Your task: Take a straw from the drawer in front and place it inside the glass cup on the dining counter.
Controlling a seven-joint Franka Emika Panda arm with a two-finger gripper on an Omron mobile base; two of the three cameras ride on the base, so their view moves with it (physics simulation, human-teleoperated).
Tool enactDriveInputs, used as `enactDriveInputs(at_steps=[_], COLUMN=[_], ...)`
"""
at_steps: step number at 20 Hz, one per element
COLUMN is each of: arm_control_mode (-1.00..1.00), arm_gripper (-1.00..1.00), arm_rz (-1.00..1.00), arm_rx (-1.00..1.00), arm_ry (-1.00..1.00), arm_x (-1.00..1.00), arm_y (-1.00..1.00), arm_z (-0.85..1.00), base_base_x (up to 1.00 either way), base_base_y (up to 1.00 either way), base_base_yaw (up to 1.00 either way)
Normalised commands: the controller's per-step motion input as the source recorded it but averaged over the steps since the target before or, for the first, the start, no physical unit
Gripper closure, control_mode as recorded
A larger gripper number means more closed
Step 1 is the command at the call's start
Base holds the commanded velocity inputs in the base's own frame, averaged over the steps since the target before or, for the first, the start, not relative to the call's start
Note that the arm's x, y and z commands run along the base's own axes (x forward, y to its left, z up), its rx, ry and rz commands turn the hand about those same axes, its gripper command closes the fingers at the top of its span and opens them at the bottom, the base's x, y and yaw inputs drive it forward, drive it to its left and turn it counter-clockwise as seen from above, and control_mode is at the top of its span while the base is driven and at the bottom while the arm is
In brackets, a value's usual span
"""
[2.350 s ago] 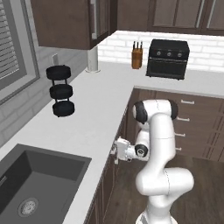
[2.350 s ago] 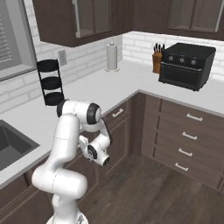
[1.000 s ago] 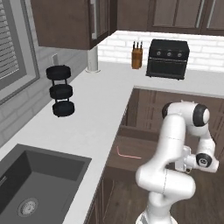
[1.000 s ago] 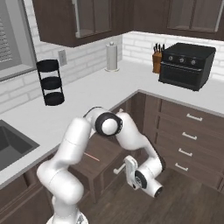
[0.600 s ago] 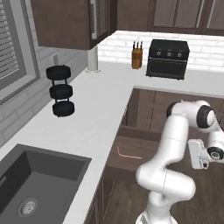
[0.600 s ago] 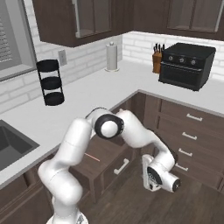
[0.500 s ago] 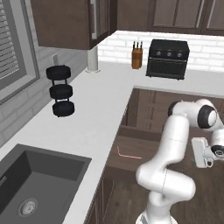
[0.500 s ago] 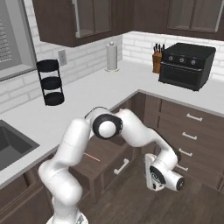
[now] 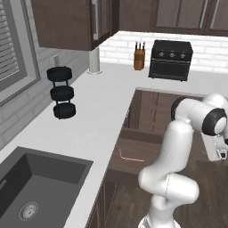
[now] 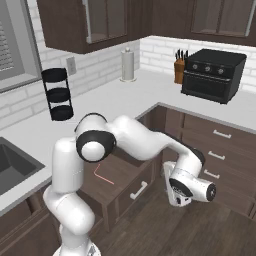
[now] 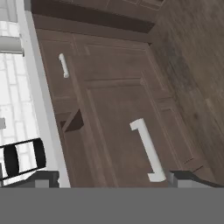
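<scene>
- Your drawer (image 10: 117, 182) now stands pulled out from under the white counter; a couple of seconds ago it was shut with the hand at its front.
- The gripper (image 10: 172, 186) has let go of the drawer's white handle (image 11: 148, 150) and backed off. In the hand view the handle lies just ahead, between the two dark tips, touched by neither.
- The jaws stand wide apart with nothing in them; a second ago they were narrower, on the handle.
- The straw (image 10: 103, 176) lies flat on the drawer's brown floor, a thin red-pink bent line; in the left base view it sits at about 10 o'clock from the arm's shoulder (image 9: 130, 156).
- In the right base view the gripper hangs at roughly 3 o'clock from the straw, beyond the drawer front and well apart from it.
- I judge the opening step done; next you must bring the hand over the open drawer to reach the straw.
</scene>
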Motion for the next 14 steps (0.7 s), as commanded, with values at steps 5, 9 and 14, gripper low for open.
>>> enactDriveInputs(at_steps=[5, 9, 14], arm_control_mode=[-1.0, -1.0, -1.0], arm_gripper=[-1.0, -1.0, -1.0], arm_rz=[0.07, 0.07, 0.05], arm_rx=[-0.19, -0.22, -0.22], arm_ry=[0.2, 0.26, 0.24], arm_x=[0.17, 0.48, 0.46], arm_y=[0.87, 0.96, 0.9], arm_z=[0.97, 0.48, 0.08], base_base_x=[0.0, 0.0, 0.0], base_base_y=[0.0, 0.0, 0.0], base_base_yaw=[0.0, 0.0, 0.0])
